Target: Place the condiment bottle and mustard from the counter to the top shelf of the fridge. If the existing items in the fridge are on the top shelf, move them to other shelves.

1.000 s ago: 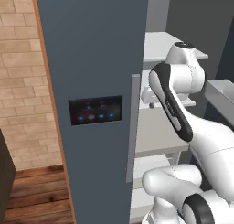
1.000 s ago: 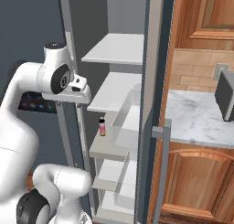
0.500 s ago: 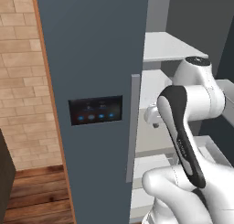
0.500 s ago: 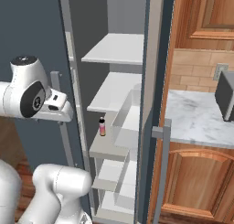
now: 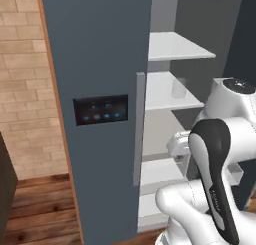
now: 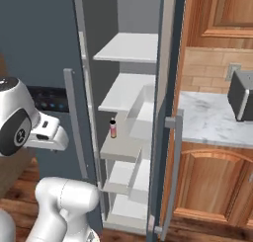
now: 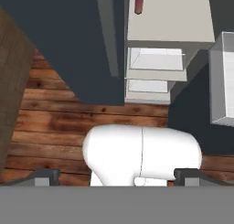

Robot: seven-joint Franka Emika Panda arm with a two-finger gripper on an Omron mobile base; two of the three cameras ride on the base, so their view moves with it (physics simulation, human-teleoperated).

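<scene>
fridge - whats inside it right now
In the fridge, a clear glass stands on the second shelf and a small dark bottle on the third shelf. The top shelf looks bare. The arm hides the lower shelves.

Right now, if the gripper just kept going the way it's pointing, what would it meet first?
The open gripper points down past the fridge front. Straight ahead lies the wooden floor, probably the first contact, though the robot's own white body sits close in that line and depth is unclear. The condiment bottle lies well off it.

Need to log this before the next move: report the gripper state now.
Gripper: open, holding nothing, pointing down over the wood floor.
</scene>
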